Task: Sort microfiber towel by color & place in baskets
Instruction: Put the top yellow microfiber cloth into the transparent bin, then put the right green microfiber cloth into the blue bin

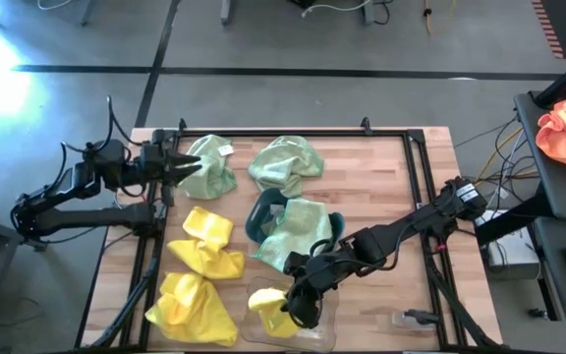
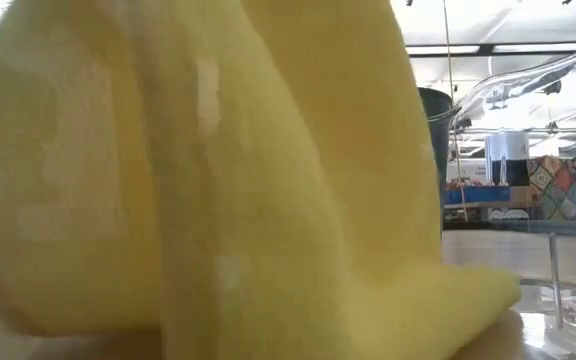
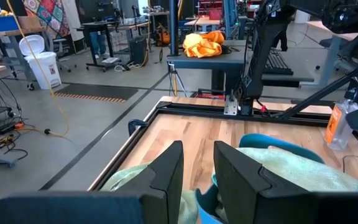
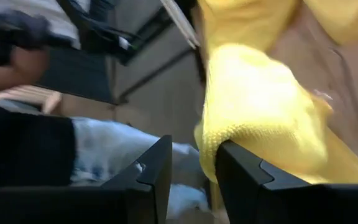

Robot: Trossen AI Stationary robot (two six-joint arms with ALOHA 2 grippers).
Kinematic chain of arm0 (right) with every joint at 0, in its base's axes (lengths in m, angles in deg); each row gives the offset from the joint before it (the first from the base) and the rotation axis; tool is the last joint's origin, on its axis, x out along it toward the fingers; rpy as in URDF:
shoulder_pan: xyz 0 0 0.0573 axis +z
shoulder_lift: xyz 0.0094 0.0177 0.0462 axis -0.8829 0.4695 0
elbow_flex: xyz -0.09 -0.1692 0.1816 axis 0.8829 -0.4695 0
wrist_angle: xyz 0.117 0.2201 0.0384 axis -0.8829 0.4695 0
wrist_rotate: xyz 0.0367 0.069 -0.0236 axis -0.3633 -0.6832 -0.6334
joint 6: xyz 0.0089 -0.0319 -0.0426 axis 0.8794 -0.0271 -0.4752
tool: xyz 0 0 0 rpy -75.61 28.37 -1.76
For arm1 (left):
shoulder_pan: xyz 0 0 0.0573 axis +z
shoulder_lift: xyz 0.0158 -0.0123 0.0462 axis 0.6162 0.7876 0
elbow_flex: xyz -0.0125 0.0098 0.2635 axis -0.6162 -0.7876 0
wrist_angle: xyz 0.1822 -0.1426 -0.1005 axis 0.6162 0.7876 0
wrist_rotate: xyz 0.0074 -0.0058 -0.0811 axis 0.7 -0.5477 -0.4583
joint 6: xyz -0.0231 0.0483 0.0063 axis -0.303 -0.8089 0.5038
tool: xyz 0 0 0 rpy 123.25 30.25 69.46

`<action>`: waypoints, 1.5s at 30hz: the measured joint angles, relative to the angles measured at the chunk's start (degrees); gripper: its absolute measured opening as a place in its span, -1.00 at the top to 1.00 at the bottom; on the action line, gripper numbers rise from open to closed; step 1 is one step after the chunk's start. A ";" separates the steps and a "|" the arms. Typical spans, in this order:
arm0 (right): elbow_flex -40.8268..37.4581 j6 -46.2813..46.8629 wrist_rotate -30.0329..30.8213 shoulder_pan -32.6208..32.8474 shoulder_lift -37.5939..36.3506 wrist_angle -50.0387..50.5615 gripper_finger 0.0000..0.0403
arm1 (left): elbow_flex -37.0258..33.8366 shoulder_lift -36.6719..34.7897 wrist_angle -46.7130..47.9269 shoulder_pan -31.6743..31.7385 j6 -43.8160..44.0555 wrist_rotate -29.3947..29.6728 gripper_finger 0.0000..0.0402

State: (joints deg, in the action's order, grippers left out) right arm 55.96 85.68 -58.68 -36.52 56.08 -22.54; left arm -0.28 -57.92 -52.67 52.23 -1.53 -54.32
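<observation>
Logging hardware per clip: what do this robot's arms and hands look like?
Both arms are dark and jointed, with black cables looped along the links. The left hand and right hand each end in two flat, dark, angular fingers.

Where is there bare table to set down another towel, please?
Bare wood lies right of the green towels and teal basket, above the right arm. The left half is crowded with yellow towels; the clear basket holds one.
</observation>
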 joint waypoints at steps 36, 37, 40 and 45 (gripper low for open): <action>-0.04 -29.83 13.82 -17.54 -1.22 19.67 0.62 | 0.00 -3.32 0.57 0.00 -5.19 -0.74 0.63; -0.04 -31.20 14.52 -18.45 -1.31 20.24 0.62 | 0.00 -3.43 0.57 0.00 -5.32 -0.72 0.63; -0.04 -36.28 16.95 -21.29 -1.62 21.44 0.62 | 0.00 -3.41 0.46 0.00 -5.87 -0.72 0.63; -0.02 -45.97 18.74 -26.43 -1.66 21.76 0.59 | 0.00 -3.03 -1.12 0.00 -6.41 -0.14 0.63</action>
State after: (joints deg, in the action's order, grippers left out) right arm 55.94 39.71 -39.93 -62.95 54.42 -0.77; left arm -0.28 -60.95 -53.79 52.23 -7.94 -54.46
